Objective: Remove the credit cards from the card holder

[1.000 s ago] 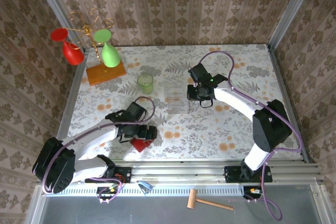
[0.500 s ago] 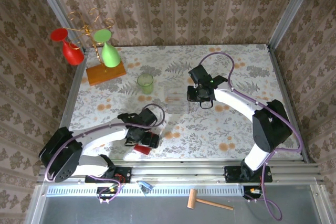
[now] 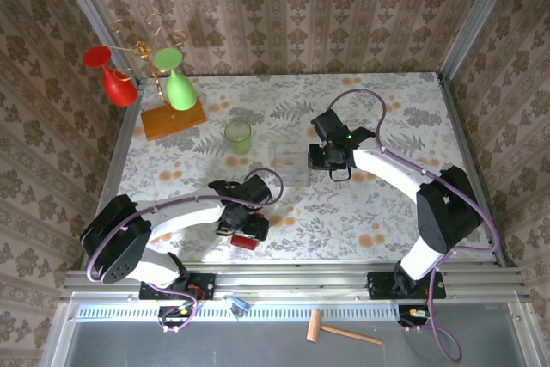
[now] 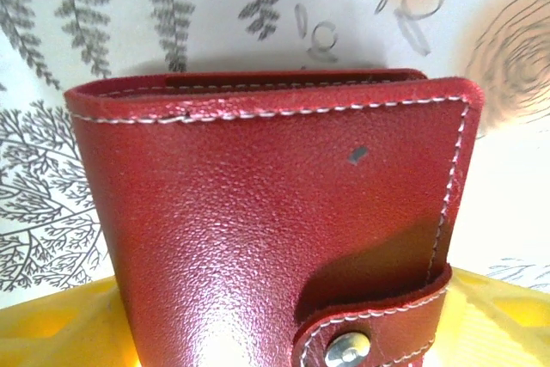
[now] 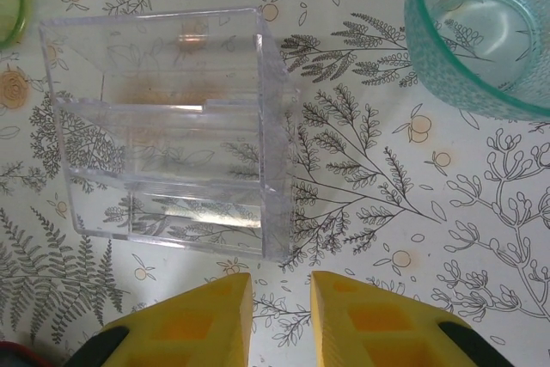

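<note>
The card holder (image 4: 275, 212) is a red stitched wallet, folded shut with its snap tab (image 4: 369, 337) fastened. It lies near the table's front edge (image 3: 243, 242). My left gripper (image 3: 245, 229) is right over it. In the left wrist view its yellow fingers (image 4: 60, 324) stand wide apart at either side of the wallet, and I cannot tell whether they touch it. The credit cards are hidden. My right gripper (image 3: 325, 159) hovers over mid-table, its fingers (image 5: 198, 320) a narrow gap apart with nothing between them.
A clear acrylic box (image 5: 163, 126) sits just ahead of the right gripper (image 5: 281, 315), with a teal glass (image 5: 490, 32) to its right. A green cup (image 3: 238, 136) stands left of the box (image 3: 290, 165). A rack on an orange base (image 3: 174, 118) holds red and green glasses at the back left.
My left arm has swung right along the front edge, the red wallet shifting slightly right with it, and its jaws have narrowed a little. The right arm has barely moved.
</note>
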Available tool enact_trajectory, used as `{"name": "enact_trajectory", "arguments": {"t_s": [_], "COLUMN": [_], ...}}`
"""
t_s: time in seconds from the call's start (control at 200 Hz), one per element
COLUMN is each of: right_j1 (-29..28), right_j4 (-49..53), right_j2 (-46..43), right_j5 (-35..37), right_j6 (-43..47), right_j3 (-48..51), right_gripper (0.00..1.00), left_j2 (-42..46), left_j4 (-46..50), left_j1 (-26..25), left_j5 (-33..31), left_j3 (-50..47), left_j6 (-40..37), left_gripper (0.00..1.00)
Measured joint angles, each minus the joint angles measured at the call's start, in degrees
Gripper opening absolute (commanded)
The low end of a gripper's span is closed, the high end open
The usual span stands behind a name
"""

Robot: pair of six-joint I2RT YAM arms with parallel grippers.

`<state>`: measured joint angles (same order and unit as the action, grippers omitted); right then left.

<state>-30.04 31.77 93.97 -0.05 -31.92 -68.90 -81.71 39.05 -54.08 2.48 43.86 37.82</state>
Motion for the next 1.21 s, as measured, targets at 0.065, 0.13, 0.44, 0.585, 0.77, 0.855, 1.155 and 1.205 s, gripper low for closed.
{"name": "enact_trajectory", "arguments": {"t_s": [0.065, 0.13, 0.44, 0.585, 0.77, 0.855, 1.155, 1.205], "right_j1": [0.17, 0.46, 2.08, 2.29, 3.37, 4.09, 4.72, 4.72], "right_j4": [-0.28, -0.44, -1.62, -2.10, -2.89, -3.58, -4.92, -4.94], "right_j2": [-0.20, -0.20, -1.44, -2.91, -4.50, -5.46, -6.51, -6.64], "right_j5": [-0.11, -0.44, -2.86, -4.37, -6.27, -6.88, -8.26, -8.55], "right_j6": [0.04, 0.22, 1.99, 3.23, 4.55, 4.81, 4.96, 4.94], "right_j3": [0.04, 0.13, 2.08, 3.21, 4.68, 5.64, 7.98, 8.39], "right_gripper": [0.24, 0.24, 0.24, 0.24, 0.24, 0.24, 0.24, 0.24], "left_j2": [0.00, -0.09, -4.79, -8.24, -13.99, -16.13, -17.99, -17.97], "left_j4": [0.02, -0.04, -3.41, -5.25, -5.22, -5.22, -4.72, -4.79], "left_j1": [-0.42, -0.96, -3.89, -5.95, -7.37, -7.54, -7.34, -7.23], "left_j5": [-0.28, -0.59, -1.86, -2.93, -3.43, -3.43, -3.17, -3.15], "left_j3": [1.11, 2.29, 6.08, 8.02, 13.27, 15.13, 17.29, 17.64], "left_j6": [0.66, 1.60, 9.18, 14.12, 17.49, 18.16, 18.95, 18.95], "left_gripper": [0.80, 0.79, 0.77, 0.77, 0.77, 0.78, 0.87, 0.87]}}
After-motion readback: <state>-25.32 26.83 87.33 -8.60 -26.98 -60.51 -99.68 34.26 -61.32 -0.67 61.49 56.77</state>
